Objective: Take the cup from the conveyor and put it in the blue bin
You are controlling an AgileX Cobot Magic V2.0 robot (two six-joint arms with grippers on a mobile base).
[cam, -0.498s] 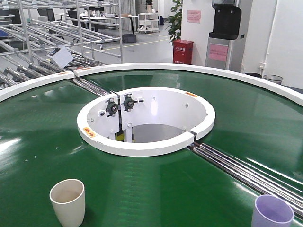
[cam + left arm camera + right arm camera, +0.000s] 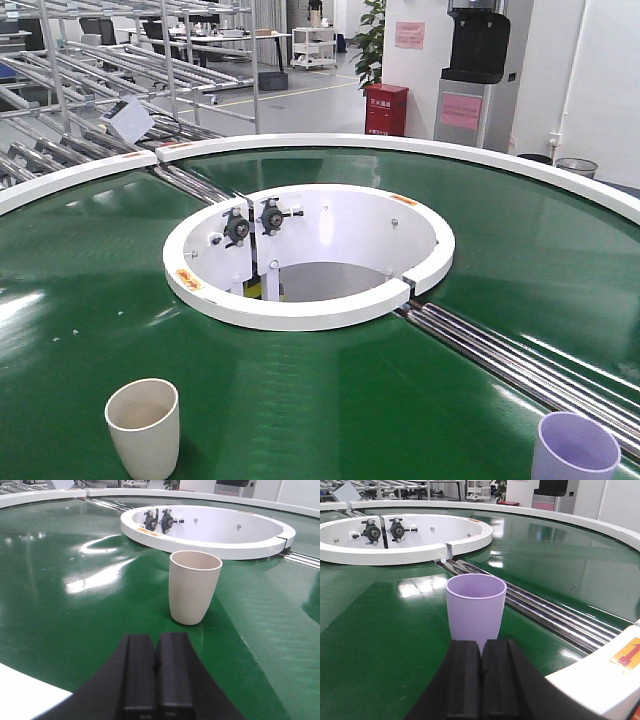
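A cream cup stands upright on the dark-green conveyor at the front left. In the left wrist view the same cream cup stands a short way ahead of my left gripper, which is shut and empty. A lilac cup stands upright at the front right of the belt. From the right wrist, the lilac cup is just beyond my right gripper, whose jaws are pressed together on nothing. The blue bin is out of view.
The conveyor's white-walled round opening lies at the centre with two black bearings on its wall. Steel rollers cross the belt at the right. The white outer rim is close to the right gripper. Metal racks stand behind.
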